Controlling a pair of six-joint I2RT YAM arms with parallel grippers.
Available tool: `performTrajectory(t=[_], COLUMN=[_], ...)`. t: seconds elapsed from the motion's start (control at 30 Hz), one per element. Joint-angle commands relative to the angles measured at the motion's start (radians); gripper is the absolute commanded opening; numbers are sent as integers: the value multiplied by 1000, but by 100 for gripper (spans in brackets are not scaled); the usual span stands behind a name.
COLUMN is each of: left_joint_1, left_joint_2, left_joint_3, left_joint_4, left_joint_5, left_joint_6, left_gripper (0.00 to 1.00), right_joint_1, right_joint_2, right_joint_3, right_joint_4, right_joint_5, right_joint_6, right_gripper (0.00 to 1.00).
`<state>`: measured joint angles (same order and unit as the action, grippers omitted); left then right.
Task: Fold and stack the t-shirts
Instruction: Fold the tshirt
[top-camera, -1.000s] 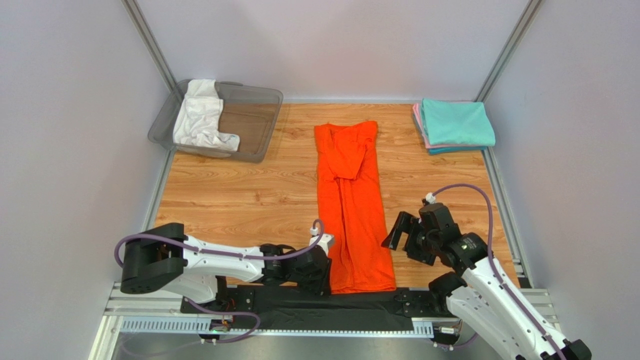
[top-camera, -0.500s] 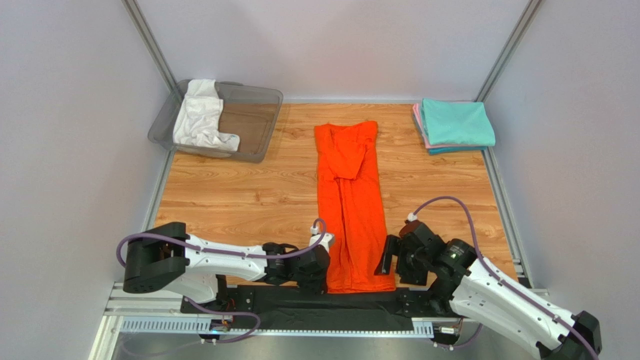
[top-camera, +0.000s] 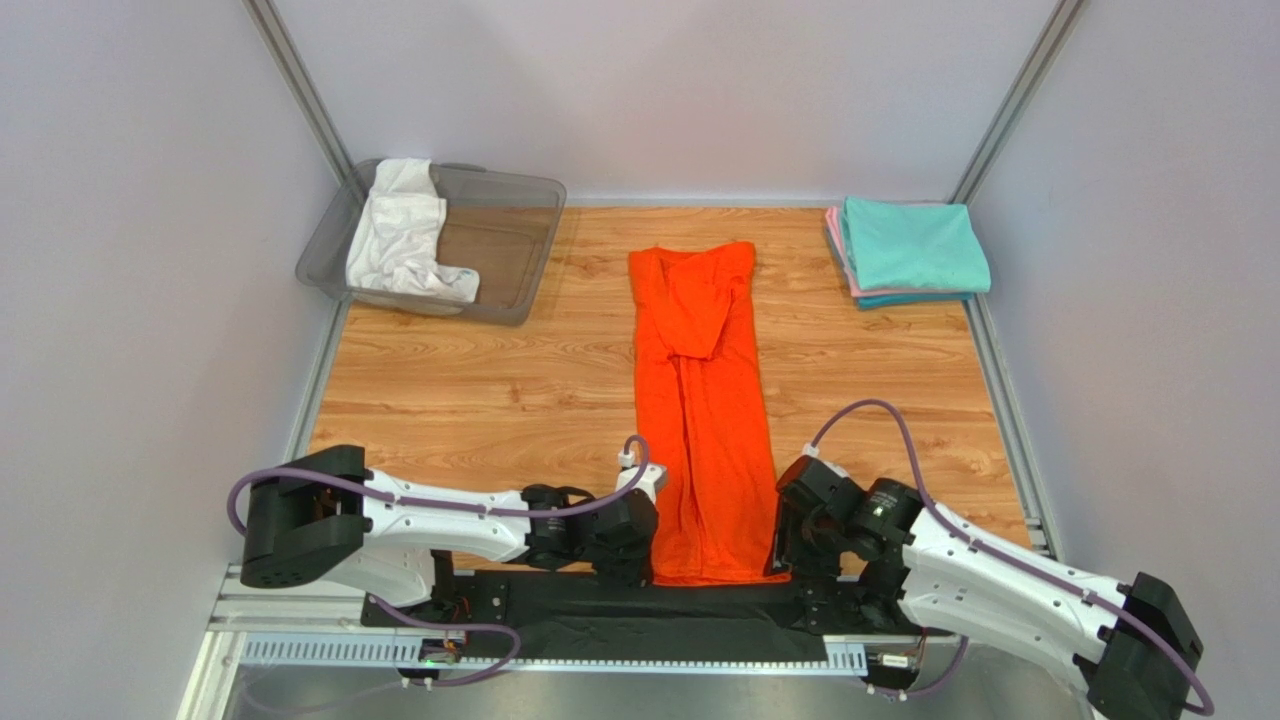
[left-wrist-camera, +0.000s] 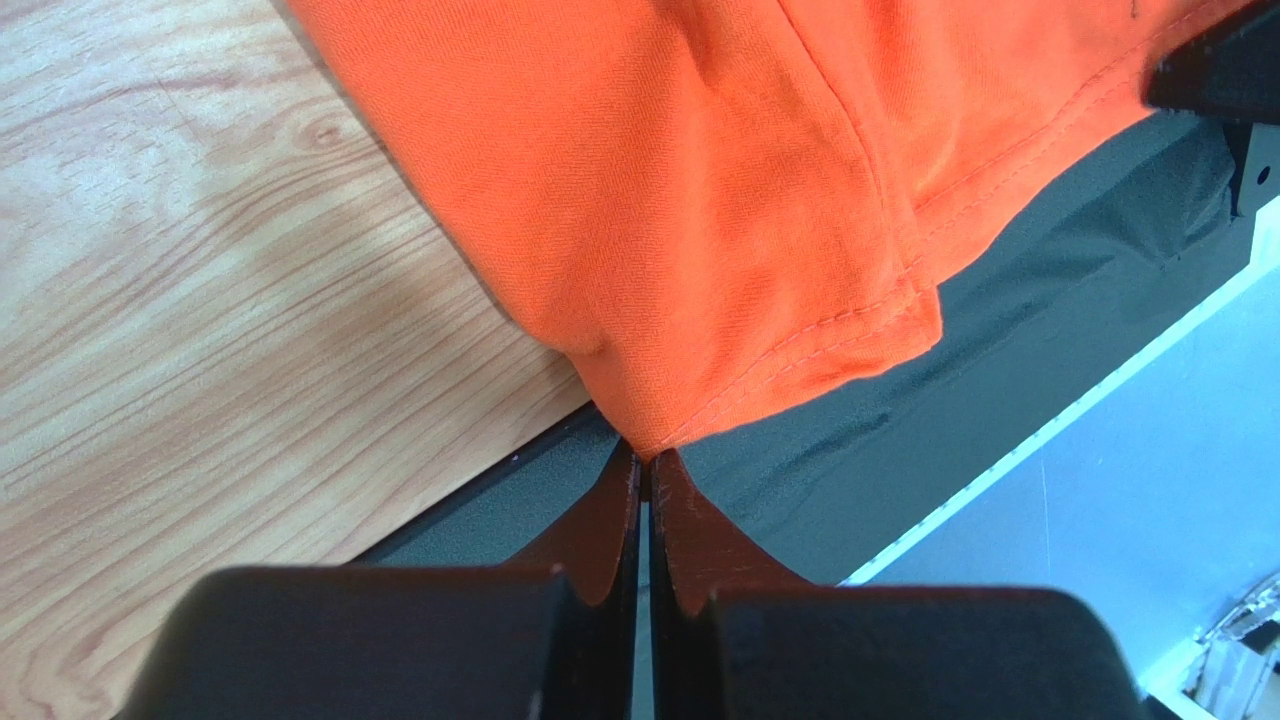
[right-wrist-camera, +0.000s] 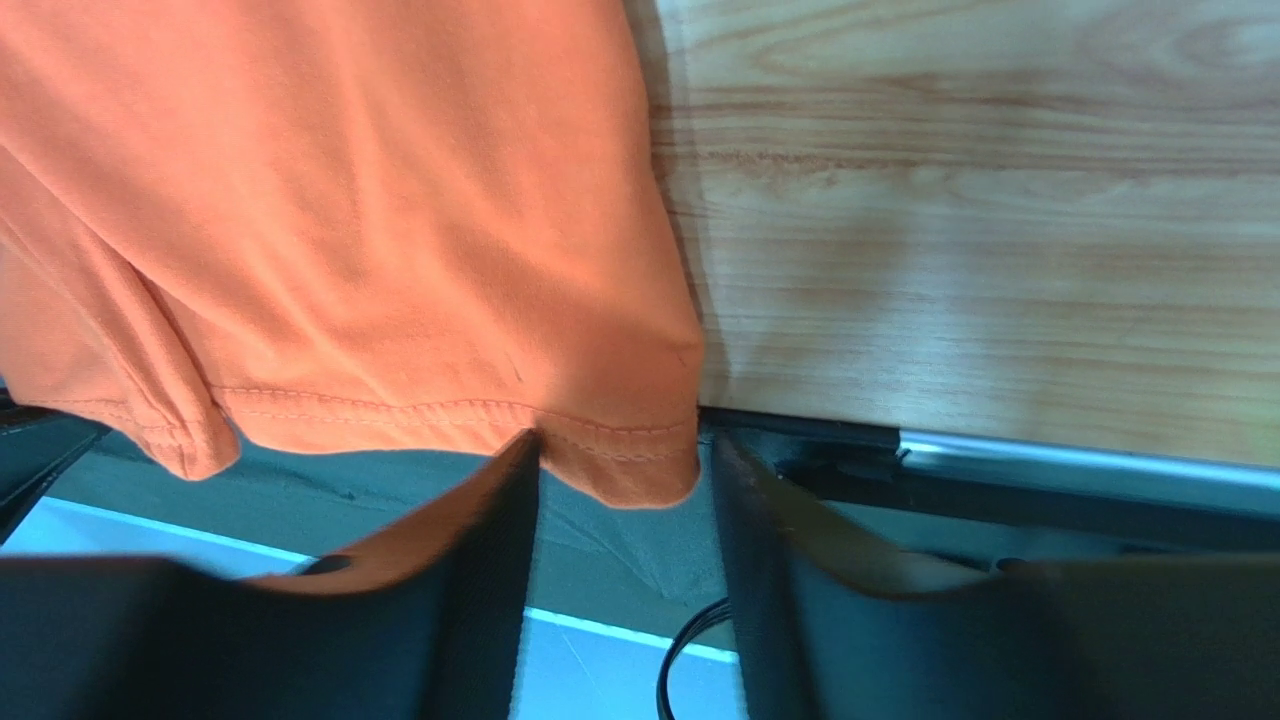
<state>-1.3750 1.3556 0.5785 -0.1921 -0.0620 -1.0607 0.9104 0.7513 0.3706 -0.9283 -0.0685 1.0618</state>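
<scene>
Both near hem corners of the bright orange cloth t-shirt (top-camera: 699, 405) are targeted: the black left gripper (left-wrist-camera: 648, 458) pinches its left corner tight; the black right gripper (right-wrist-camera: 616, 458) gapes astride its right one. Likely a pre-fold grasp; the right must close next. Beyond it, layers under the teal folded t-shirt (top-camera: 914, 245) are mostly hidden.

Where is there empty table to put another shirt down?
The table has most bare room left of the orange t-shirt, this side of the grey bin. Another patch lies right of the shirt, this side of the teal and pink stack. The near edge is crowded, with the left gripper and right gripper at the shirt's bottom corners.
</scene>
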Motion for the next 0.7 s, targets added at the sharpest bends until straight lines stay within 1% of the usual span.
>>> performTrajectory(t=[0.0, 0.03, 0.1, 0.13, 0.23, 0.43, 0.53, 0.57, 0.67], left_joint_1=[-7, -6, -6, -7, -7, -7, -6, -3, 23], left_joint_2=[-23, -20, -16, -16, -27, -91, -113, -116, -113], left_joint_3=[17, 18, 26, 27, 40, 72, 121, 136, 193], left_joint_4=[3, 6, 6, 5, -1, -43, -93, -133, -190], left_joint_5=[-15, -12, -10, -9, -15, -76, -131, -166, -202], left_joint_6=[10, 13, 18, 19, 33, 67, 99, 108, 154], left_gripper=[0, 0, 0, 0, 0, 0, 0, 0, 0], right_joint_1=[7, 7, 7, 7, 5, 7, 5, 5, 2], right_joint_2=[-3, -4, -4, -7, -15, -29, -18, -15, 6], right_joint_3=[-19, -24, -27, -24, 19, 140, 186, 201, 263], right_joint_4=[58, 77, 95, 108, 99, 46, 42, 43, 42], right_joint_5=[18, 18, 19, 22, 61, 157, 202, 211, 266], right_joint_6=[12, 13, 10, 6, -26, -123, -151, -158, -186], right_gripper=[42, 31, 22, 14, 1, 0, 0, 0, 0])
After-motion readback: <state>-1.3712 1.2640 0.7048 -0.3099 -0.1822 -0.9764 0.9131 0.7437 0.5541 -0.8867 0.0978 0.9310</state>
